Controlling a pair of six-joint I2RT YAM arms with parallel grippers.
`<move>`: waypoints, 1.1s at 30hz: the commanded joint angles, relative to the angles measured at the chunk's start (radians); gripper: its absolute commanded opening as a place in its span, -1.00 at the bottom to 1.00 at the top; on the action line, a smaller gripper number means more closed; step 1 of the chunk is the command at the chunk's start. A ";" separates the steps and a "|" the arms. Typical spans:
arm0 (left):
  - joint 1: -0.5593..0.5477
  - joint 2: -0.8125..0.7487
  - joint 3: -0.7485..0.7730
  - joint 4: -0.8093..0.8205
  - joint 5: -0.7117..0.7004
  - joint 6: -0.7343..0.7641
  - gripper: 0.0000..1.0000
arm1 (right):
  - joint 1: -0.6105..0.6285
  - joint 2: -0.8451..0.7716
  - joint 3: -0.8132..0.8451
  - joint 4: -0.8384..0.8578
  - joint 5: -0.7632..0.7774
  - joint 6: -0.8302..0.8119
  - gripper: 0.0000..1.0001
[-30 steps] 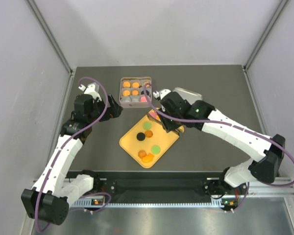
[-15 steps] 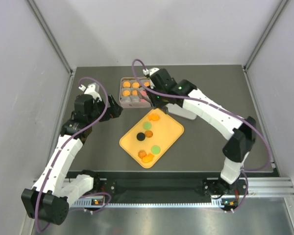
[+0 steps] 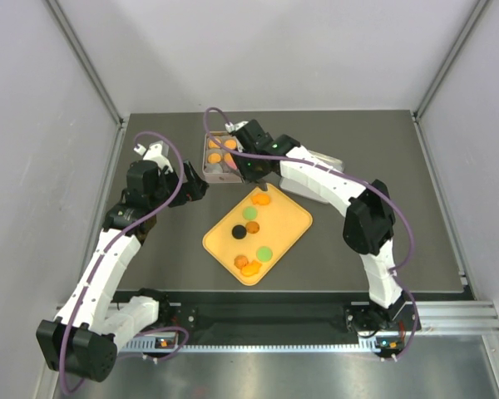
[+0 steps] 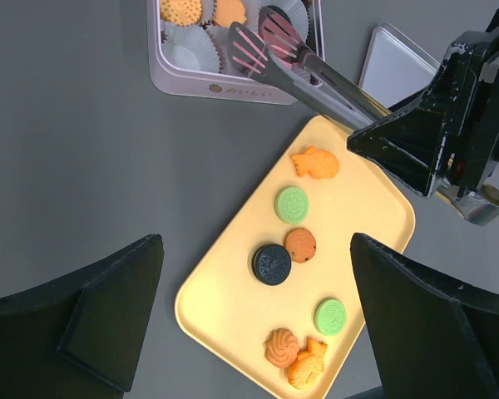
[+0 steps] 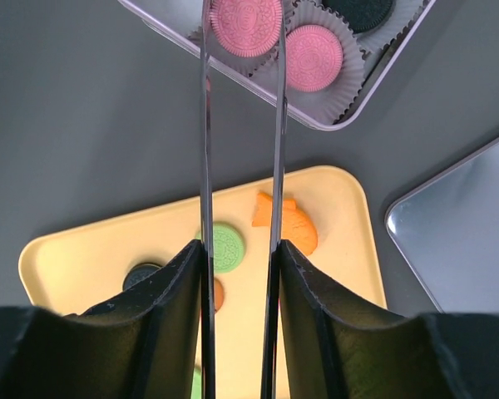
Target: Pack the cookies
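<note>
My right gripper (image 5: pixel 239 251) is shut on a pair of metal tongs (image 5: pixel 206 125). The tongs pinch a pink cookie (image 5: pixel 246 25) above a paper cup of the open tin (image 3: pixel 219 168). The tin holds orange cookies (image 4: pixel 181 9), another pink cookie (image 5: pixel 313 56) and a black one (image 5: pixel 362 10). On the yellow tray (image 3: pixel 292 227) lie several cookies: an orange fish (image 4: pixel 315 163), a green disc (image 4: pixel 291 204), a black disc (image 4: pixel 272 264) and others. My left gripper (image 4: pixel 255 245) hangs open above the table left of the tray, holding nothing.
The tin's silver lid (image 4: pixel 399 66) lies flat to the right of the tin, partly under my right arm (image 3: pixel 316 176). Grey walls enclose the dark table (image 3: pixel 374 233) on three sides.
My right arm has swung from above the tray's far corner up and left to the tin, carrying the tongs. The left arm has stayed still.
</note>
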 commanded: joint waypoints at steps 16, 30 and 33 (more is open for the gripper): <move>0.009 0.002 -0.006 0.042 -0.010 0.004 0.98 | 0.006 0.016 0.053 0.081 -0.013 0.006 -0.19; 0.009 0.002 -0.006 0.043 -0.010 0.004 0.98 | 0.006 0.013 0.062 0.077 -0.015 0.004 -0.08; 0.009 0.002 -0.006 0.042 -0.009 0.004 0.98 | 0.006 0.002 0.073 0.067 -0.009 0.001 -0.08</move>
